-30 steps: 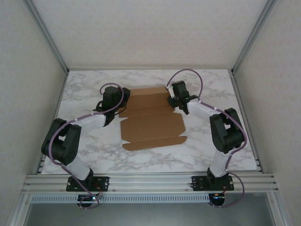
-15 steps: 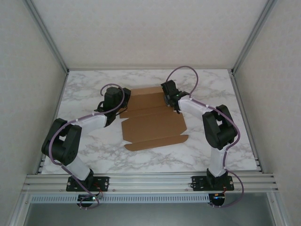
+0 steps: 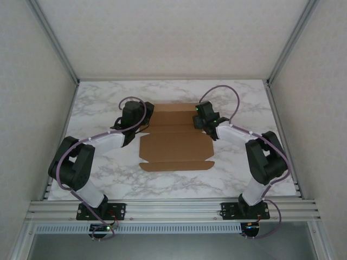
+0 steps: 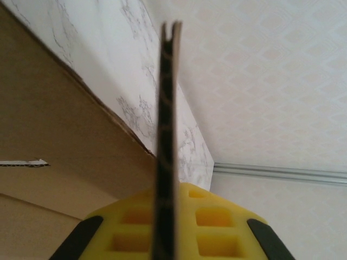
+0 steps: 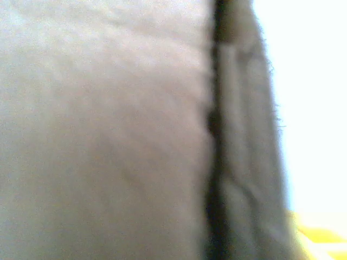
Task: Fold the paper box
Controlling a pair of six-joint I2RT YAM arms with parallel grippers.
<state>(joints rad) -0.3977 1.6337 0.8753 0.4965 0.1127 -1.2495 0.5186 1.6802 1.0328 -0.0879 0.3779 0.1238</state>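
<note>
The white marble table (image 3: 108, 173) holds the paper box (image 3: 174, 147), partly folded in the middle of the frame. It looks light, thin and bendy, so grab it by a flap. The left end effector (image 3: 144, 118) is clamped on its upper left edge. The right end effector (image 3: 198, 119) sits by the upper right edge, and its jaws are apart.

Your right wrist camera gives the paper box (image 5: 108, 130) as a close blur. From above, right end effector (image 3: 198, 120) jaws are hidden under its wrist, unreadable. Bottom edge cuts off the left end effector (image 4: 166, 216) pads (image 4: 217, 219).
</note>
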